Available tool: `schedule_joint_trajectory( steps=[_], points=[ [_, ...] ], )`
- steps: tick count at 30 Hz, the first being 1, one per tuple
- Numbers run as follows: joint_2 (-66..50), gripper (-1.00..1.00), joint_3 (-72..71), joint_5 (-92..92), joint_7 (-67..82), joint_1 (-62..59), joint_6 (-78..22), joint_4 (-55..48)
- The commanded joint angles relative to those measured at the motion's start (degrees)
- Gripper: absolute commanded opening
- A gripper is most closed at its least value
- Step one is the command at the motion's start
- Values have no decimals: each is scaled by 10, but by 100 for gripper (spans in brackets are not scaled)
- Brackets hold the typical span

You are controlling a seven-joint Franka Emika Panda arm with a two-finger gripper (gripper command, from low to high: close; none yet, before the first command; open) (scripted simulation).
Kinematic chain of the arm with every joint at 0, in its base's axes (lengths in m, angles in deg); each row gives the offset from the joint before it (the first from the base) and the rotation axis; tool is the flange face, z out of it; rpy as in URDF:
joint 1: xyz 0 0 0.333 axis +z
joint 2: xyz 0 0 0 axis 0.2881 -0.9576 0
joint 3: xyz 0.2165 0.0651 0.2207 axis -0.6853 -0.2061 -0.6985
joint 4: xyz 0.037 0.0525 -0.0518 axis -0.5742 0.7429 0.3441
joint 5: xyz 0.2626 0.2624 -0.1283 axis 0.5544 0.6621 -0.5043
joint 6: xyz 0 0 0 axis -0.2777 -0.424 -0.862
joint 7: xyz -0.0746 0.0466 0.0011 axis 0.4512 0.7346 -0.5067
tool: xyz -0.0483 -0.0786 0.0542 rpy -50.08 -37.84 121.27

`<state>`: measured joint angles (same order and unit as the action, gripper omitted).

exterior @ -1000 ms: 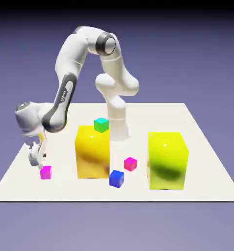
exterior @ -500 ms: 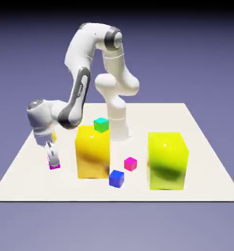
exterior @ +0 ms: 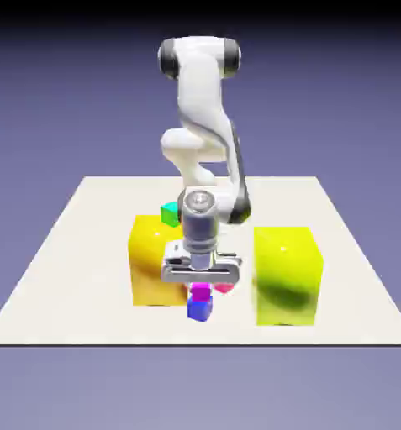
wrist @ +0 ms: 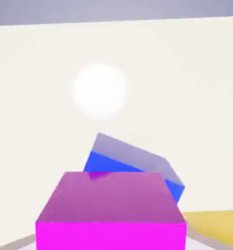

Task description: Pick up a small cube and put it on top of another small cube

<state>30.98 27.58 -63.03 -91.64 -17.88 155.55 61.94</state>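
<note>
Magenta cube moved over blue cube (touching, perhaps).

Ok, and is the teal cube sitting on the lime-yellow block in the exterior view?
No, the teal cube shows at the top of the orange-yellow block, away from the lime-yellow block.

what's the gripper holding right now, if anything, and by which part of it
Can't be told for sure: the magenta cube sits between the gripper's fingertips, over the blue cube, but whether they press its sides isn't clear.
</note>
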Motion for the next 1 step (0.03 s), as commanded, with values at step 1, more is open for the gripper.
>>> schedule_joint_trajectory(
  steps=[1],
  points=[
    [21,100,0,1,0,0,-24,-3]
  ],
)
